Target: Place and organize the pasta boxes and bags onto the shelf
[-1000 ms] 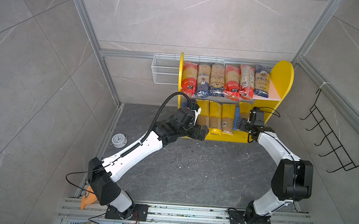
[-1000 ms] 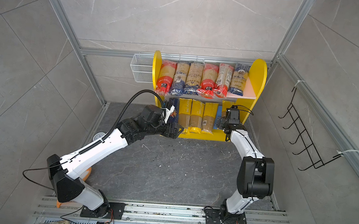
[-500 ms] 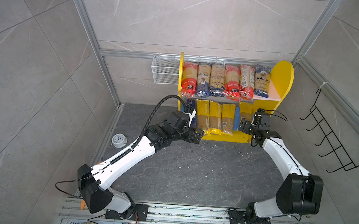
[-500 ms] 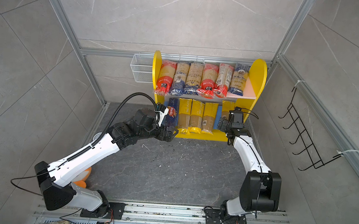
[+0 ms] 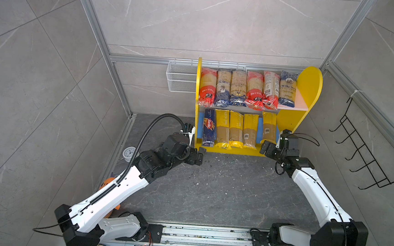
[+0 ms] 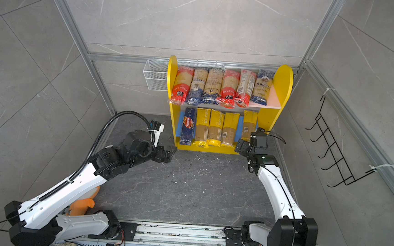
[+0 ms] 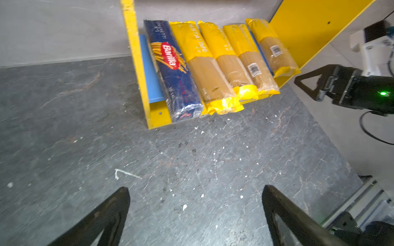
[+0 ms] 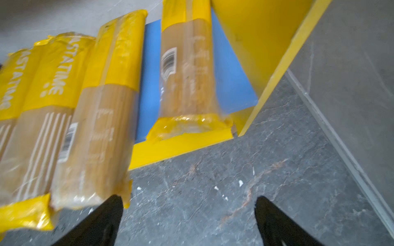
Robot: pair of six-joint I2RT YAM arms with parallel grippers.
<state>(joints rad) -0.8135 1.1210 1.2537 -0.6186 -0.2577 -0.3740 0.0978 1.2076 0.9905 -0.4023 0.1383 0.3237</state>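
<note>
Hovering open-fingered and empty: left gripper at shelf's front-left corner | right gripper at front-right corner | pasta packs lying on both boards.

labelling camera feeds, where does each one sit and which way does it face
Both top views: high over the base rail, looking down at the shelf; both arms show whole, left tool and right tool open.
Left wrist: on the left arm, held high, facing the Barilla box on the lower board; own fingers and the right tool show.
Right wrist: on the right arm, close to the lower board's yellow-ended bags; own fingers show.
Shared: both wrist views hold the bag lying apart from its row.
</note>
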